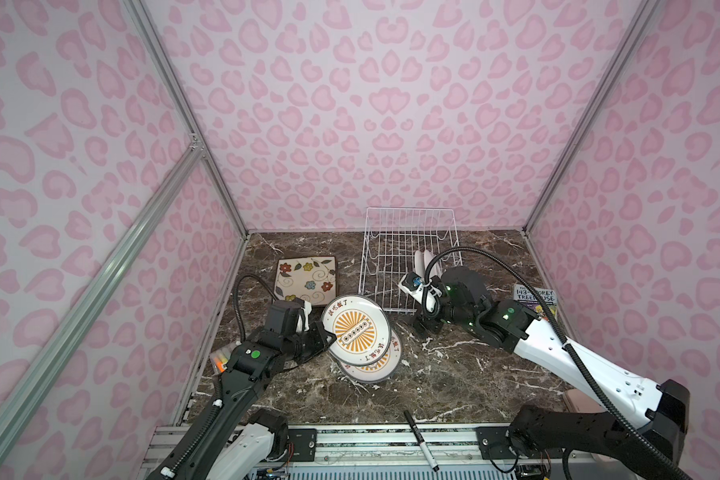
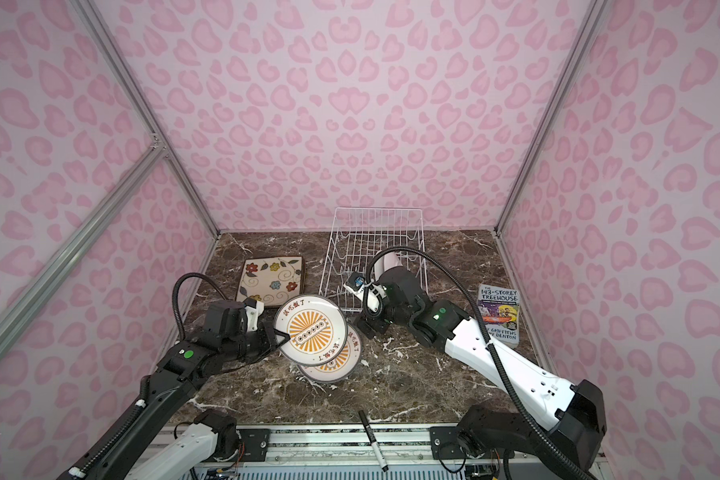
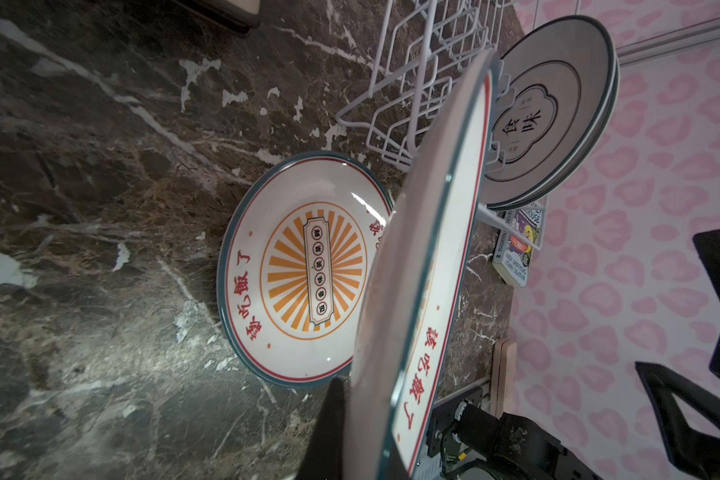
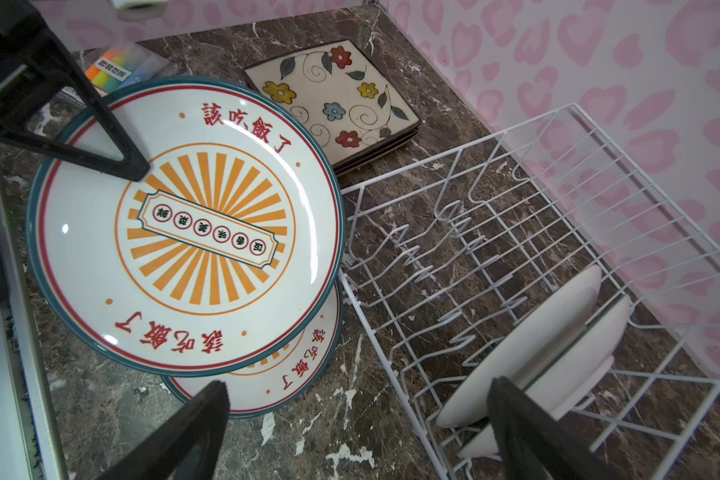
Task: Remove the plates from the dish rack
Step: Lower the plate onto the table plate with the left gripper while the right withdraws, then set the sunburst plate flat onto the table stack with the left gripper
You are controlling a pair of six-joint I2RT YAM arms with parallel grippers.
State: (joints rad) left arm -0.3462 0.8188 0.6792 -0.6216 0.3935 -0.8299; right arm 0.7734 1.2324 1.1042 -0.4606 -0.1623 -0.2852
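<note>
My left gripper (image 1: 327, 338) (image 3: 366, 415) is shut on the rim of a round sunburst plate (image 1: 355, 328) (image 2: 310, 330) (image 4: 183, 224) and holds it tilted. It hangs just over a second sunburst plate (image 1: 385, 365) (image 3: 304, 270) that lies flat on the marble table. A low stack of square flowered plates (image 1: 306, 276) (image 4: 333, 99) lies behind them. The white wire dish rack (image 1: 408, 249) (image 4: 516, 232) stands at the back. Two white plates (image 1: 422, 259) (image 4: 549, 332) (image 3: 557, 116) stand upright in it. My right gripper (image 1: 426, 322) (image 4: 358, 419) hovers open over the rack's front edge, one finger in front of those plates, holding nothing.
A book (image 1: 534, 301) (image 2: 498, 311) lies on the table's right side. A black marker (image 1: 420, 440) rests on the front rail. A pack of highlighters (image 1: 221, 359) (image 4: 121, 70) sits by the left wall, beside my left arm. Pink patterned walls close in three sides.
</note>
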